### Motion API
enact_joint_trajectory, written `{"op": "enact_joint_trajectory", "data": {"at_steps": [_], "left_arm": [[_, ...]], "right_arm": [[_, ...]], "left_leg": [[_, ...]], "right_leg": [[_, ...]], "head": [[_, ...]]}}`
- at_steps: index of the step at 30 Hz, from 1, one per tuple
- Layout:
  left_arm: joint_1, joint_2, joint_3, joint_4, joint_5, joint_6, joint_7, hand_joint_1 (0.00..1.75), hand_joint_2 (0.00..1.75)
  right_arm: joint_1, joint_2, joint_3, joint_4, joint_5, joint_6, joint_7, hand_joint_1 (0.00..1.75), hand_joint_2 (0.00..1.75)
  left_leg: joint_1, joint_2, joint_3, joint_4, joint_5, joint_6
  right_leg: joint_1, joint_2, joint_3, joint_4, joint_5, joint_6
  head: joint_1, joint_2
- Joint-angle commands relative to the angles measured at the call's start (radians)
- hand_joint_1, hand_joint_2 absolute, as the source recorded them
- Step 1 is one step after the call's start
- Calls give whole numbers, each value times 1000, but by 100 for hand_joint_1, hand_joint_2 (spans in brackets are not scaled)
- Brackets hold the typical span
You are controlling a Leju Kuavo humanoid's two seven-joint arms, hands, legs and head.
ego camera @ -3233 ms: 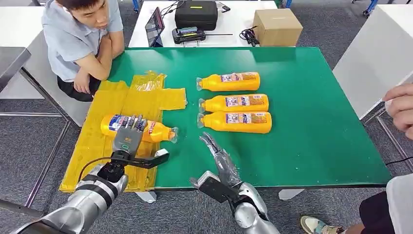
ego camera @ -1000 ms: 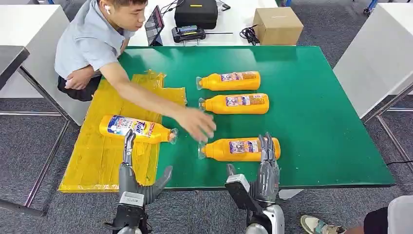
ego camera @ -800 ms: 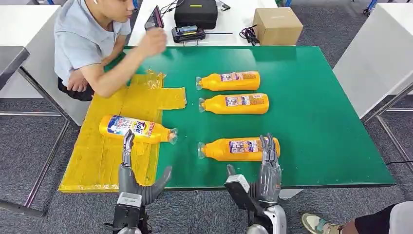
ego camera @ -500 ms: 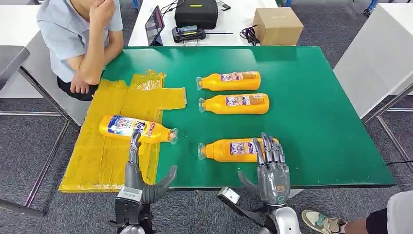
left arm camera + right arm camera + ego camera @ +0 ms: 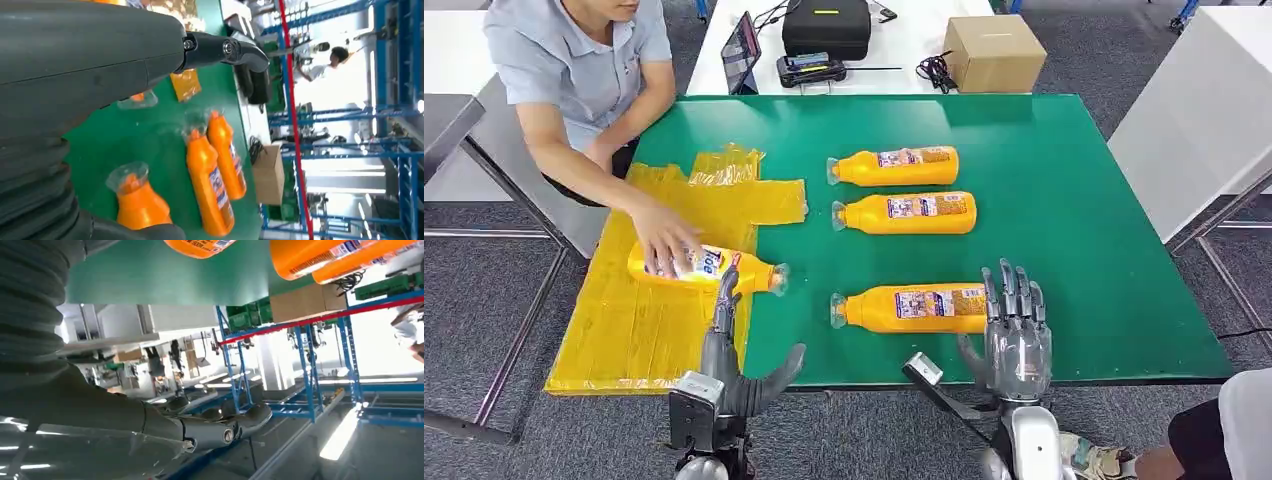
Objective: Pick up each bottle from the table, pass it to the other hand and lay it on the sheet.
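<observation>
In the head view, three orange plastic bottles lie on their sides on the green table mat (image 5: 1064,200), long axes running across it with clear caps pointing toward the crumpled yellow plastic sheet (image 5: 639,320) that covers the mat's left end. The far bottle (image 5: 894,166) and the middle bottle (image 5: 906,212) lie parallel and just apart; the near bottle (image 5: 911,307) lies further toward the mat's front edge. A fourth orange bottle with a blue and white label (image 5: 709,268) lies on the sheet, cap toward the mat's bare green part, with a person's hand (image 5: 664,236) resting on its base end. The right hand (image 5: 1016,335) stands with fingers spread and empty, fingertips just beside the near bottle's base. The left hand (image 5: 736,355) is spread and empty at the sheet's front corner. In the left wrist view, the near bottle's cap end (image 5: 135,197) sits close to the grey thumb. In the right wrist view, the thumb (image 5: 220,427) extends with nothing held.
</observation>
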Motion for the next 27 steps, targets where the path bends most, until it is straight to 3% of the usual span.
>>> {"op": "enact_joint_trajectory", "data": {"at_steps": [1,18,27], "left_arm": [[-35,36,-47,76,26,-23,19,0,175],[-65,58,-88,100,143,-131,95,0,175],[-69,63,-91,105,184,-145,109,0,175]], "right_arm": [[-75,-53,19,160,7,-7,31,0,175],[-289,30,-36,491,-150,-7,-97,0,175],[-320,51,-37,570,-123,-7,-128,0,175]], "left_leg": [[0,0,2,-1,0,-1],[1,3,4,-1,-1,-2],[1,1,3,-1,0,-1]], "right_leg": [[1,0,2,-1,0,-1],[2,2,4,-1,0,-2],[1,1,3,-1,0,-2]], "head": [[-1,0],[0,0],[0,0]]}}
